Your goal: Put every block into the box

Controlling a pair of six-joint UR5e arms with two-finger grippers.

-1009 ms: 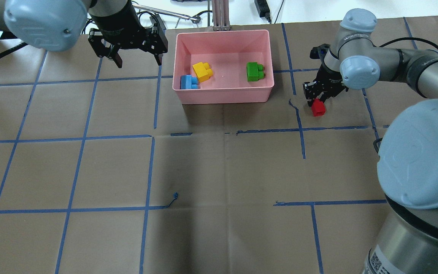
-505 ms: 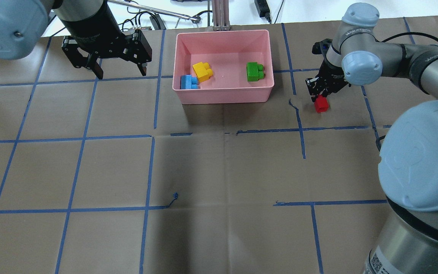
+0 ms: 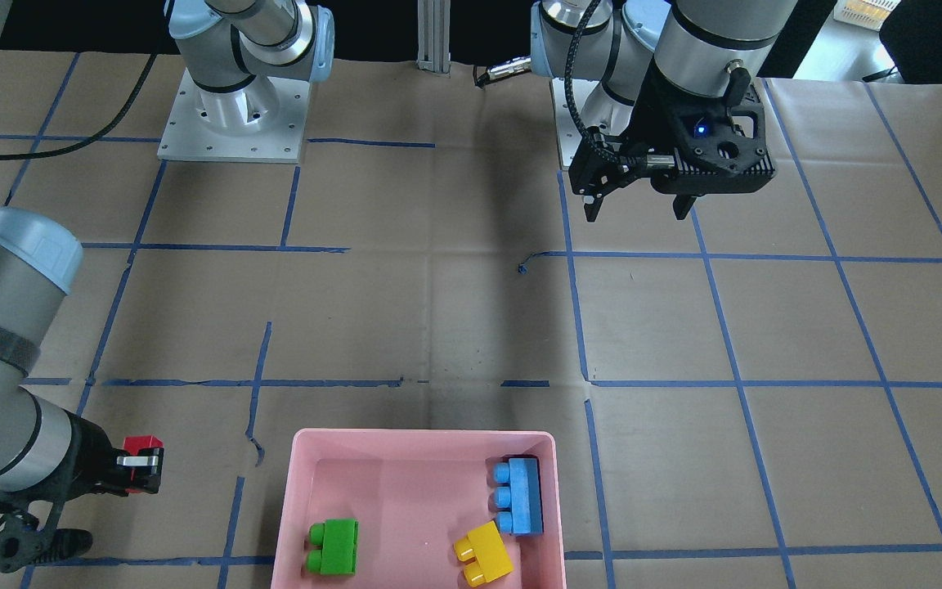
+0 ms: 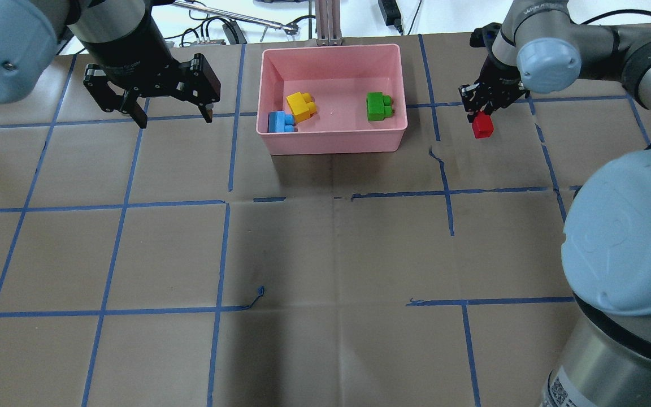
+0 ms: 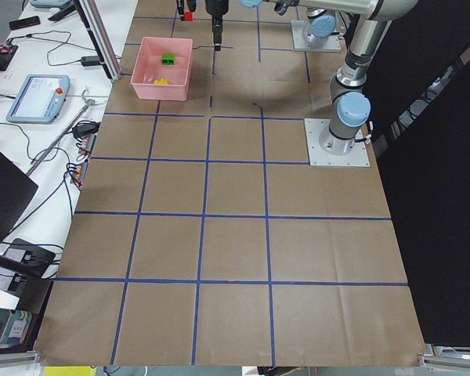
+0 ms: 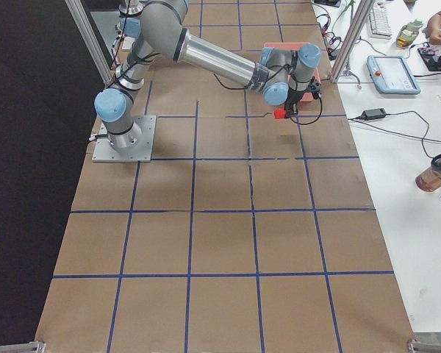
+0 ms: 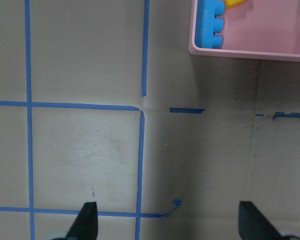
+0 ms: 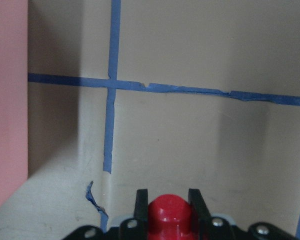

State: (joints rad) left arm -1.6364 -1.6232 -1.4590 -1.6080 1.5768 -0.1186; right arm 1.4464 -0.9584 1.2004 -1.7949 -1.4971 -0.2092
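Note:
The pink box (image 4: 331,144) stands at the table's far middle. It holds the light-blue block (image 4: 280,121), the yellow block (image 4: 301,106) and the green block (image 4: 379,106). My right gripper (image 4: 481,121) is shut on the red block (image 4: 482,125) and holds it above the table, to the right of the box. The red block also shows between the fingers in the right wrist view (image 8: 169,212) and in the front view (image 3: 142,446). My left gripper (image 4: 173,116) is open and empty, left of the box, above the table. The box's corner shows in the left wrist view (image 7: 230,50).
Brown paper with a blue tape grid covers the table (image 4: 325,254). Cables and a metal post (image 4: 325,22) lie behind the box beyond the far edge. Both arm bases (image 3: 230,123) stand at the robot's side.
My right gripper has lifted the red block and carried it toward the far side, still right of the box. My left gripper has moved left, away from the box, staying open.

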